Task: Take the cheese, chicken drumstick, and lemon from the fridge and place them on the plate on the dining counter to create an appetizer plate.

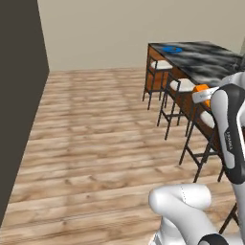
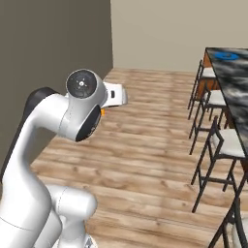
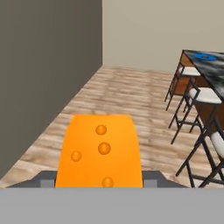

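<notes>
Our end effector (image 3: 99,183) was grasping the cheese (image 3: 99,151) above the wooden floor (image 3: 127,98); we saw the blue plate (image 3: 204,57) on the far worktop (image 3: 214,72).

The cheese (image 3: 101,152), a bright orange wedge dotted with small round bumps, sits clamped in my claw (image 3: 99,181), carried above the wooden floor. The blue plate (image 1: 172,49) lies flat at the far end of the marbled worktop (image 1: 210,60), well apart from the cheese.
</notes>
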Robot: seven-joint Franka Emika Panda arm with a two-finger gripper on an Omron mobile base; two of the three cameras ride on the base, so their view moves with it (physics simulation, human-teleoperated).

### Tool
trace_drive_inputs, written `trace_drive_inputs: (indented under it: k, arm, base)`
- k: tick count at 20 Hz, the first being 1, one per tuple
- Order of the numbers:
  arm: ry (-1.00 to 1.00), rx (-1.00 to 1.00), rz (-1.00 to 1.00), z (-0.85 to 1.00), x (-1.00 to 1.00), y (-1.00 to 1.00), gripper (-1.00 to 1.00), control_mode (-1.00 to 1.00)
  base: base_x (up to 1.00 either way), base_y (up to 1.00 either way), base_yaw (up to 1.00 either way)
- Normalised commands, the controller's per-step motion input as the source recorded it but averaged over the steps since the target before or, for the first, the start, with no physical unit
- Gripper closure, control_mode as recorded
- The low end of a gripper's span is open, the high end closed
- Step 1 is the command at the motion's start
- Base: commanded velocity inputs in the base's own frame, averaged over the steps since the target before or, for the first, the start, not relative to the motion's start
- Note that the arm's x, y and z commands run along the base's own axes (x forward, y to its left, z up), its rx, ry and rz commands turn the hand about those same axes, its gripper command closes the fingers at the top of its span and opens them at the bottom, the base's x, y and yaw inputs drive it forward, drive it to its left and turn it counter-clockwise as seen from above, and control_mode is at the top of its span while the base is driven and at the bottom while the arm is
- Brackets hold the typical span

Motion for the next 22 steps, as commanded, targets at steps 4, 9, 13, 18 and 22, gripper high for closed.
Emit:
trace_drive_inputs:
  k: [4, 9, 13, 18, 22]
  arm:
    - [0.00, 0.00, 0.00, 0.00, 0.00, 0.00, 1.00, 1.00]
    - [0.00, 0.00, 0.00, 0.00, 0.00, 0.00, 1.00, 1.00]
    - [0.00, 0.00, 0.00, 0.00, 0.00, 0.00, 1.00, 1.00]
    - [0.00, 0.00, 0.00, 0.00, 0.00, 0.00, 1.00, 1.00]
    - [0.00, 0.00, 0.00, 0.00, 0.00, 0.00, 1.00, 1.00]
  base:
    - [1.00, 0.22, -0.23]
    - [1.00, 0.11, -0.22]
    - [1.00, 0.15, -0.21]
    - [1.00, 0.21, -0.22]
    - [1.00, 0.14, -0.20]
